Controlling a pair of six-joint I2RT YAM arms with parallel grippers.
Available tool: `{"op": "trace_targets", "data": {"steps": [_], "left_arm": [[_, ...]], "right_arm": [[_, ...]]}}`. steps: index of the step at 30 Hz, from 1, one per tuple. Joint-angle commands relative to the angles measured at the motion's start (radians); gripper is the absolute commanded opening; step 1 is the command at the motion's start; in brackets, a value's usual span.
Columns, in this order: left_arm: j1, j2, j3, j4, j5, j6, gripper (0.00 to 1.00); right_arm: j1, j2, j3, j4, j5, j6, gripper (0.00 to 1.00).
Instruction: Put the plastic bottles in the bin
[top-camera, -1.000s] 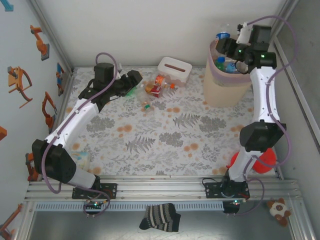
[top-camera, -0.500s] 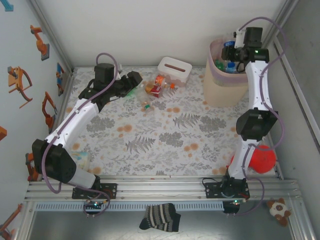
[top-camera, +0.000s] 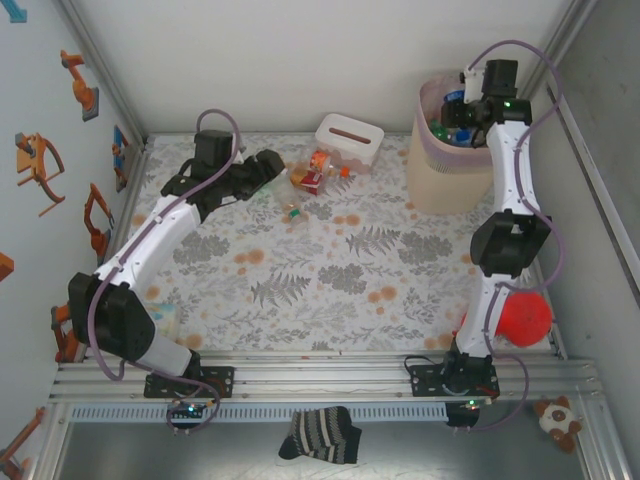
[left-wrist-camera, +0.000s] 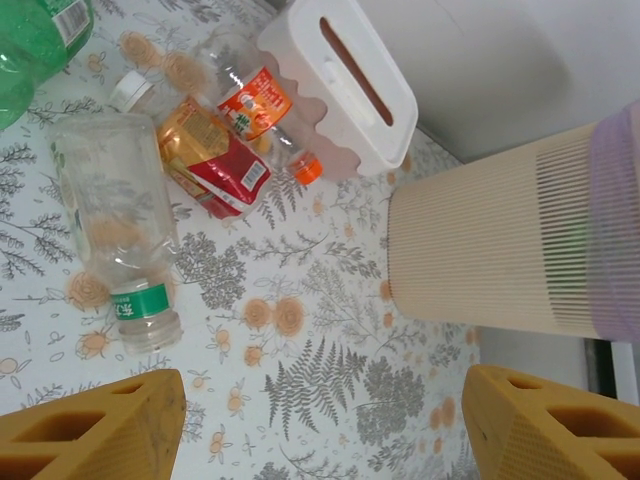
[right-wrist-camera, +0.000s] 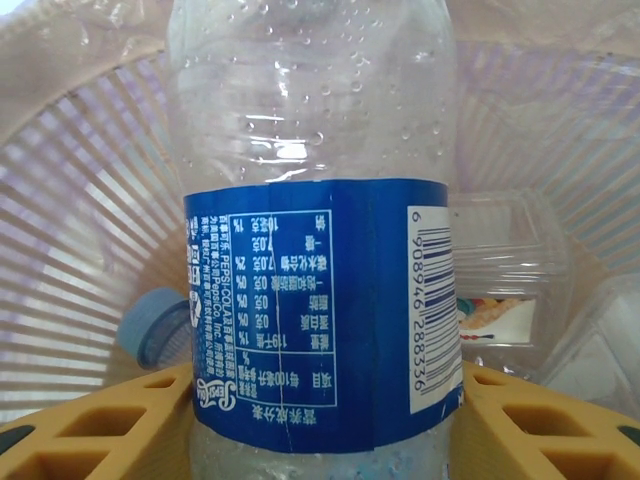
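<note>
The right end effector (right-wrist-camera: 320, 410) is clamped on a clear, droplet-beaded bottle (right-wrist-camera: 315, 150) with a blue label, held over the mouth of the pink-lined beige bin (top-camera: 450, 185). The left end effector (left-wrist-camera: 320, 420) gapes wide and empty above loose bottles (left-wrist-camera: 110, 220) on the floral bench (left-wrist-camera: 330, 380).

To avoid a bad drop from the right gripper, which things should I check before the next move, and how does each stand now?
1. Right gripper grips the blue-label bottle: ok.
2. Bottle hangs over the open bin: ok, its lined inside lies behind it.
3. Bin stands upright: ok.
4. Room left inside the bin: cannot tell.
5. Left gripper open, apart from the bin: ok.
</note>
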Motion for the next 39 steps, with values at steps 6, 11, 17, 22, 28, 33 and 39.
{"op": "trace_targets", "data": {"steps": [6,11,17,22,28,33,39], "left_arm": [[-0.002,0.034,0.043,-0.032,-0.004,0.030,0.73],[-0.002,0.044,0.054,-0.034,-0.005,0.031,0.73],[-0.002,0.069,0.071,-0.048,-0.029,0.040,0.73],[-0.003,0.106,0.101,-0.087,-0.103,0.060,0.73],[-0.002,0.198,0.179,-0.158,-0.208,0.082,0.74],[-0.002,0.285,0.247,-0.177,-0.209,0.070,0.74],[-0.002,0.360,0.297,-0.180,-0.185,0.058,0.74]], "right_arm": [[0.000,0.036,0.032,-0.107,-0.128,0.055,0.75],[0.000,-0.019,0.037,-0.063,-0.118,0.101,0.77],[0.000,-0.108,0.021,-0.020,-0.065,0.130,0.78],[0.000,-0.191,-0.020,0.003,0.000,0.148,0.77],[0.000,-0.285,-0.107,0.034,-0.013,0.173,0.69],[0.002,-0.277,-0.117,0.017,-0.054,0.176,0.53],[0.000,-0.206,-0.129,0.034,-0.020,0.164,0.37]]}}
